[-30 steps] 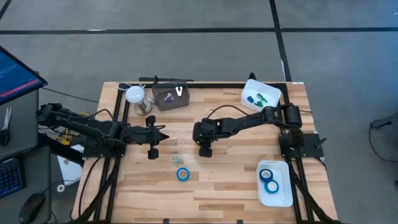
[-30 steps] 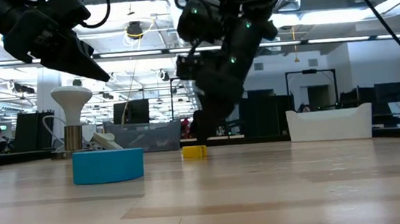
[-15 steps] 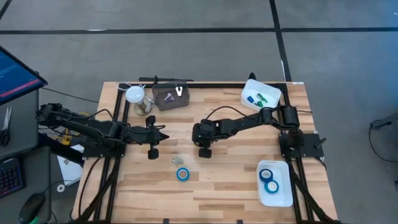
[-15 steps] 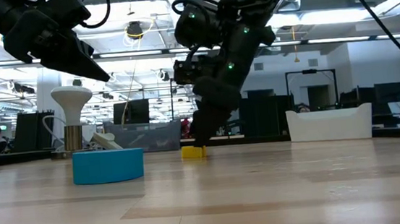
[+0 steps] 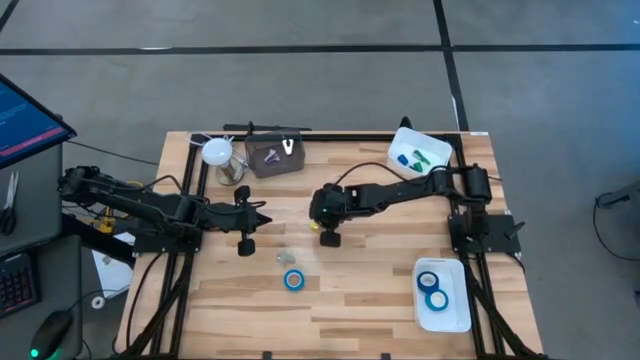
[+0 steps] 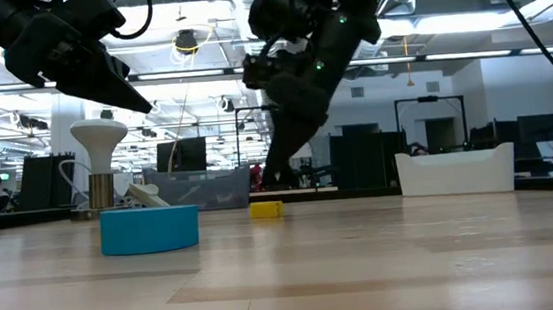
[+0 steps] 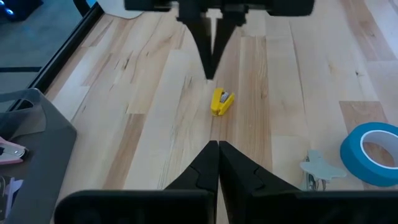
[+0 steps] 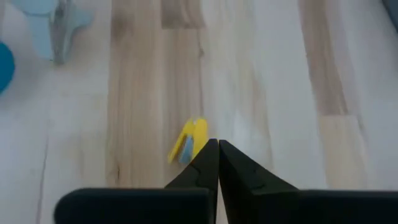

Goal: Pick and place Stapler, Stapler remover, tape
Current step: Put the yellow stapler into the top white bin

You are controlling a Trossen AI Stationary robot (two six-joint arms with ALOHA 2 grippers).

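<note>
On the desk (image 5: pixel 380 290), near its middle, my right pincer (image 5: pixel 329 238) hangs just over a small yellow piece (image 7: pixel 221 101), which I take for the stapler; my two fingers are pressed fully together and nothing is between them, because the yellow piece lies on the wood just beside my tips, not held. My left pincer (image 5: pixel 246 243) waits well apart on the other side, also completely closed and empty. For the progress I judge this: two rolls of blue tape are already in the white tray (image 5: pixel 443 300) at the near right corner, and some small blue and green items lie in the white bin (image 5: pixel 421 150) at the far right corner, so part of the sorting seems done. One blue tape roll (image 5: pixel 293 280) is still on the bare wood near the front middle, with a small grey clip-like thing (image 5: pixel 286 258) just beside it, and the yellow piece is also not yet placed. So I think at least these things remain for me. The surface is made of light wooden planks in a black frame. At the far edge stand a brown box (image 5: pixel 273 157) and a white lamp-like object (image 5: pixel 217 152). Around the desk is a grey floor with dark lines, and behind it a large hall with ceiling lights and dark monitors.
</note>
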